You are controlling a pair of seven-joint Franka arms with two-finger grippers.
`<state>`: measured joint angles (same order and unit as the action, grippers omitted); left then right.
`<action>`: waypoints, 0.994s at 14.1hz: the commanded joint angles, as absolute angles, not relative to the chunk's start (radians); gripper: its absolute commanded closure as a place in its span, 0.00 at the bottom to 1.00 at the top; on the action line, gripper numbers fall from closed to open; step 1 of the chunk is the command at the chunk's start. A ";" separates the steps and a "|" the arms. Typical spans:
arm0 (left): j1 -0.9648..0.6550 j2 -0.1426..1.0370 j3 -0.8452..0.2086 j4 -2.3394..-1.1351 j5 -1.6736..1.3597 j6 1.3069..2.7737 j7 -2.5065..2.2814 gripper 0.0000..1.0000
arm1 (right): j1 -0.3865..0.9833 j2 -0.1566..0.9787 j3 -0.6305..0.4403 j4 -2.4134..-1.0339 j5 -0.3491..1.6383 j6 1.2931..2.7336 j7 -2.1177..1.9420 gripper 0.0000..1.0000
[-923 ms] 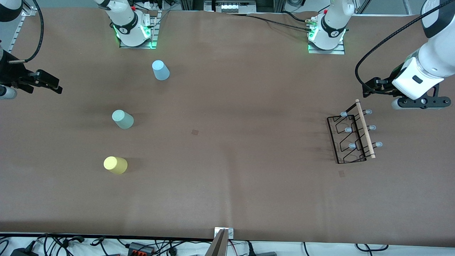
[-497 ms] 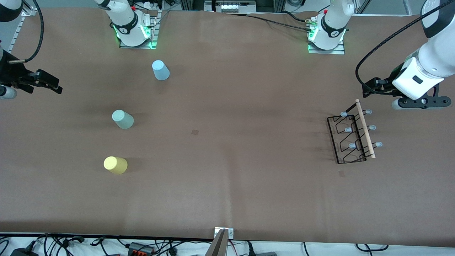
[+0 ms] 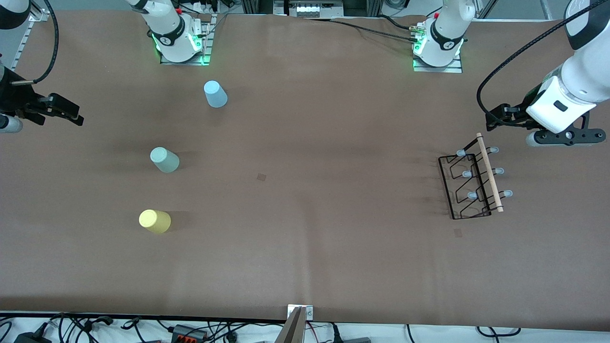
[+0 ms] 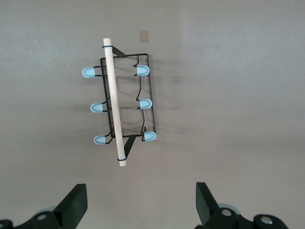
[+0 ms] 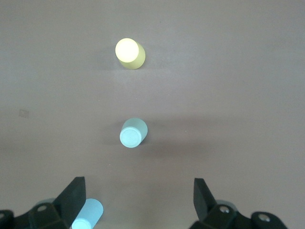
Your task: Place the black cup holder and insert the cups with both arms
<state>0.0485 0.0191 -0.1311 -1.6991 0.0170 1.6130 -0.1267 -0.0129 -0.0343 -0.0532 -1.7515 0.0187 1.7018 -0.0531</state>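
I'm holding the left gripper (image 4: 138, 205) up in the air with its fingers spread wide and nothing between them. The thin black wire cup holder (image 3: 472, 183) with the light wooden rod (image 3: 490, 172) along the top and six grey-blue prong tips is sitting on the brown table (image 3: 305, 247), below and just ahead of that claw; in the left wrist view the rod's near end is pointing roughly at the gap between the fingers.

Right gripper (image 5: 138, 202) is hovering at the right arm's end of the table, also spread wide and empty. Under and ahead of it I'm seeing three small tapered plastic cups standing upside down and well apart: light blue cup (image 3: 215, 94) closest under the claw, sage green cup (image 3: 164, 159) ahead of it, yellow cup (image 3: 154, 221) farthest out.

My read: nothing placed yet, the holder goes first.

Handling guess: I'm expecting the rack to be light and stiff, but the wire is thin and could slip or twist in the pads. I'm taking it by the wooden rod, mid-length between prong pairs, fingers across it, so it hangs level. The cups look light, smooth and slightly squashy, so I'm planning a gentle pinch across the body, not at the rim.
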 commanded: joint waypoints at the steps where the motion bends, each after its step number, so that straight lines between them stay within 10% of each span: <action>1: 0.051 0.024 -0.127 -1.690 0.002 1.618 -0.133 0.00 | -0.003 -0.023 -0.044 -1.756 0.006 1.707 -0.054 0.00; 14: 0.092 0.201 -0.120 -1.945 0.018 2.058 -0.121 0.06 | 0.029 0.130 -0.044 -1.750 0.023 1.793 -0.048 0.00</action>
<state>0.0918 0.2335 -0.1189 -1.8811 -0.0046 2.0052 -0.1340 0.0137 0.1168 -0.0448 -1.7536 0.0192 1.7839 -0.0528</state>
